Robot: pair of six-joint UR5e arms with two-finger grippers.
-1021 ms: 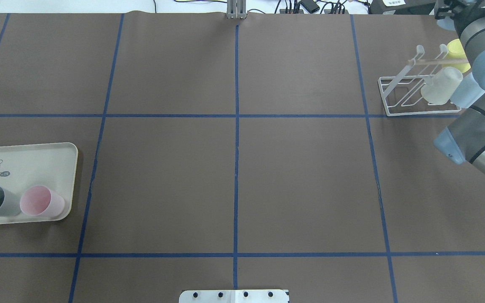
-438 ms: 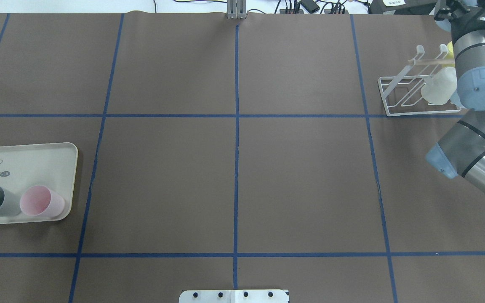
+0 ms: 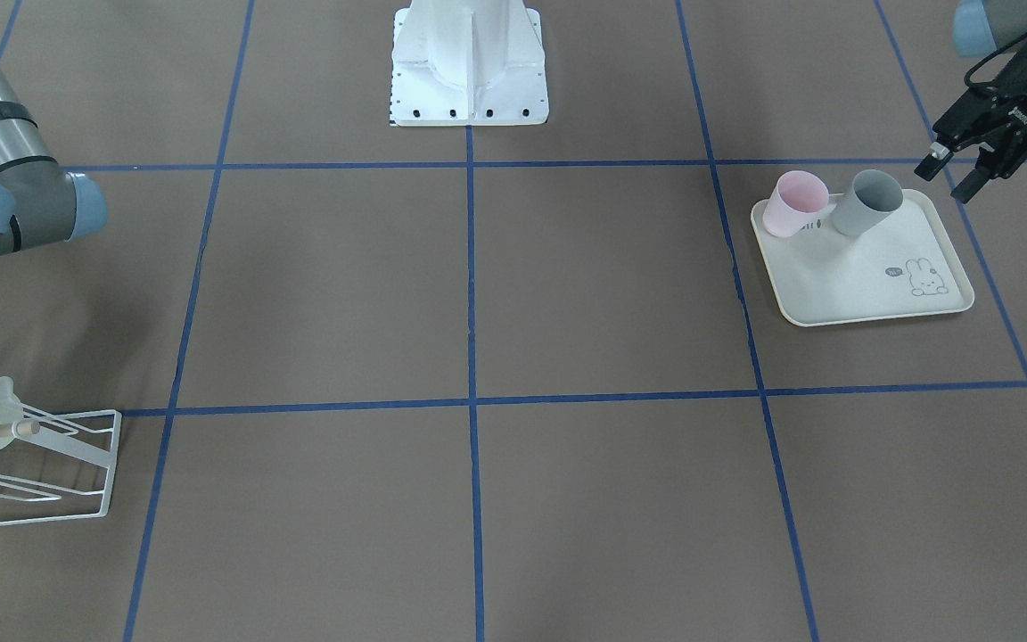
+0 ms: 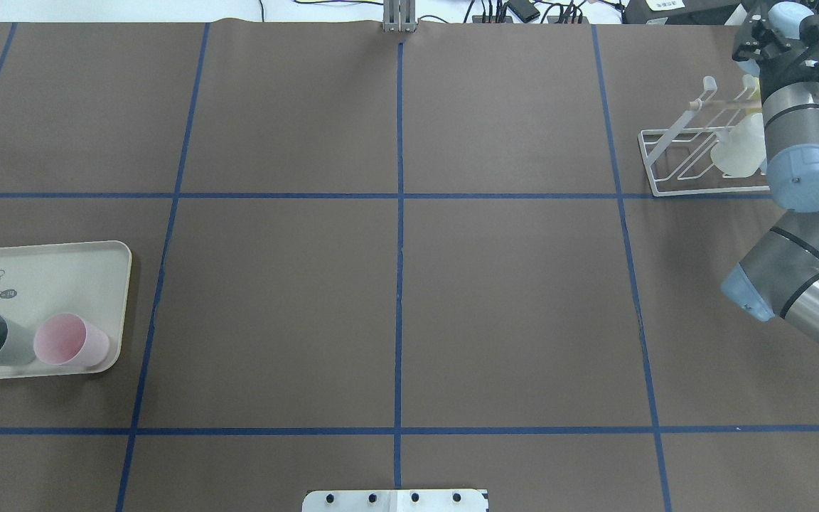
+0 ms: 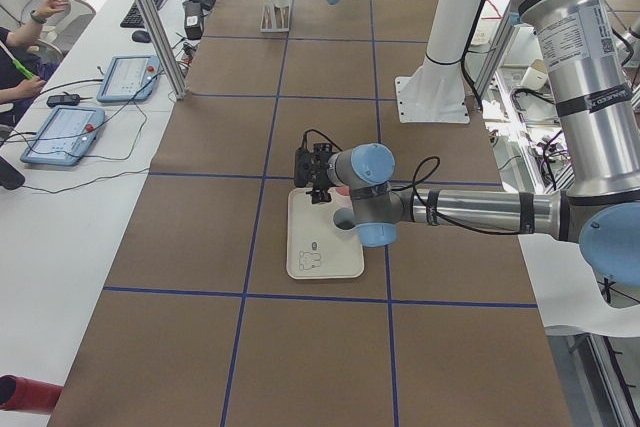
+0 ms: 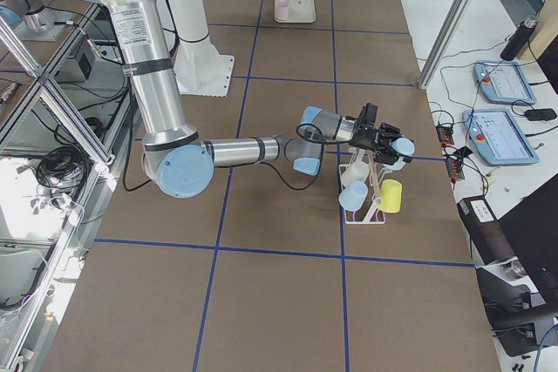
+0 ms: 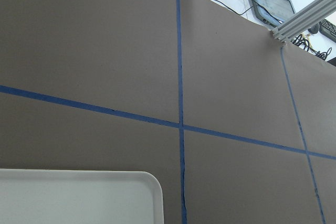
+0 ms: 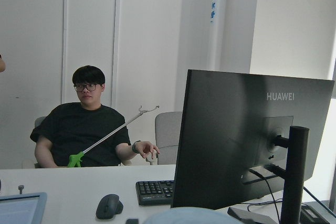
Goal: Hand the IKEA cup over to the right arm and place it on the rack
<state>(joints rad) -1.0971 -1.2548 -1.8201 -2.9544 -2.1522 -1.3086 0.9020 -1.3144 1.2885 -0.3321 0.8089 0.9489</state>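
My right gripper [image 6: 388, 142] hangs over the far end of the white wire rack [image 4: 672, 163], shut on a light-blue IKEA cup [image 6: 403, 147]. That cup's rim [image 8: 178, 216] shows at the bottom of the right wrist view. On the rack sit a frosted white cup [image 4: 736, 153], a light-blue cup [image 6: 351, 198] and a yellow cup [image 6: 390, 195]. My left gripper [image 3: 946, 176] hovers open and empty just beyond the corner of the cream tray [image 3: 861, 285], close to a grey cup [image 3: 866, 203]. A pink cup [image 3: 794, 203] stands beside the grey one.
The rack stands near the table's back right edge, with cables and a black box behind it. A seated person [image 8: 86, 119] holding a green grabber and a monitor [image 8: 247, 140] are past that edge. The robot's white base [image 3: 469, 62] stands at the table's near side.
The right arm's wrist has swung left and nearer the robot's base over the rack, now covering the yellow cup in the overhead view. The tray and its two cups have not moved.
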